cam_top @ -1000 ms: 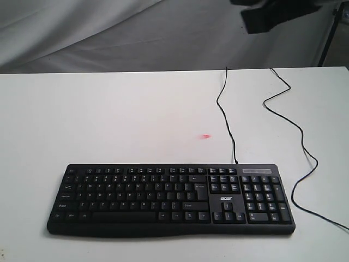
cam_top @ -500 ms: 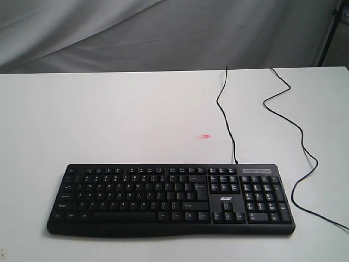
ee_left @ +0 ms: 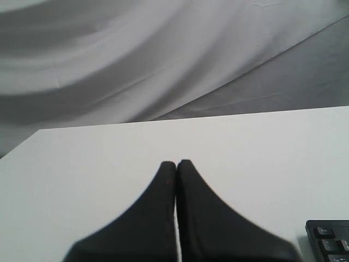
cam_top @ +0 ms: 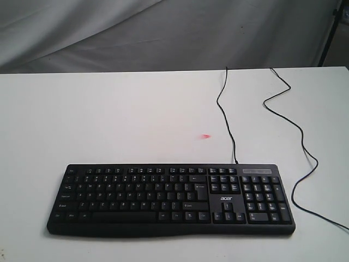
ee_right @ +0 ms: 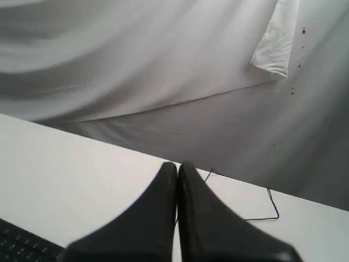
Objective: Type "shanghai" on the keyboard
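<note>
Black left gripper point(ee_left: 175, 164): jaws pressed together, nothing between them. Right gripper point(ee_right: 178, 165): jaws likewise pressed together, empty. Keyboard point(cam_top: 172, 199) lies flat at near edge of white table point(cam_top: 109, 120), number pad on right. Thin cable point(cam_top: 226, 114) runs from its far edge toward far side. Small red mark point(cam_top: 205, 136) just beyond keyboard.

You are looking at a staged test bench, like in a lab: a plain white table point(cam_top: 109, 114), a grey cloth point(cam_top: 163, 33) hung behind it, a dark stand leg point(cam_top: 329, 38).
</note>
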`<act>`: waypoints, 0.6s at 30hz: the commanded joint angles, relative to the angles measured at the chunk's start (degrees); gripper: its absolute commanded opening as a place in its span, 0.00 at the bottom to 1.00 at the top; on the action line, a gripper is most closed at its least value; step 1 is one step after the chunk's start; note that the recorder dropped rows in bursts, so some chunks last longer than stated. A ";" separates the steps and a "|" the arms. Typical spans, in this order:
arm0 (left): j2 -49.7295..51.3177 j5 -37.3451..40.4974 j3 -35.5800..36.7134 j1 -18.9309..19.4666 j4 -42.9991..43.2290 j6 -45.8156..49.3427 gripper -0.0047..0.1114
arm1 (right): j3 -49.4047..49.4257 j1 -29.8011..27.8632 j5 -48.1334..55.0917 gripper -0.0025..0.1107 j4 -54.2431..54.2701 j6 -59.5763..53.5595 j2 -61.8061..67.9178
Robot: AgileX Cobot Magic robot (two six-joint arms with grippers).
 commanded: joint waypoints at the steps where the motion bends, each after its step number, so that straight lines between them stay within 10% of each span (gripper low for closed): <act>1: 0.18 -0.17 0.29 -0.22 -0.03 -0.16 0.05 | 0.16 -0.45 3.15 0.02 -7.85 0.27 -7.06; 18: 0.18 -0.17 0.29 -0.22 -0.03 -0.16 0.05 | 0.58 -0.45 9.91 0.02 -22.40 18.70 -12.87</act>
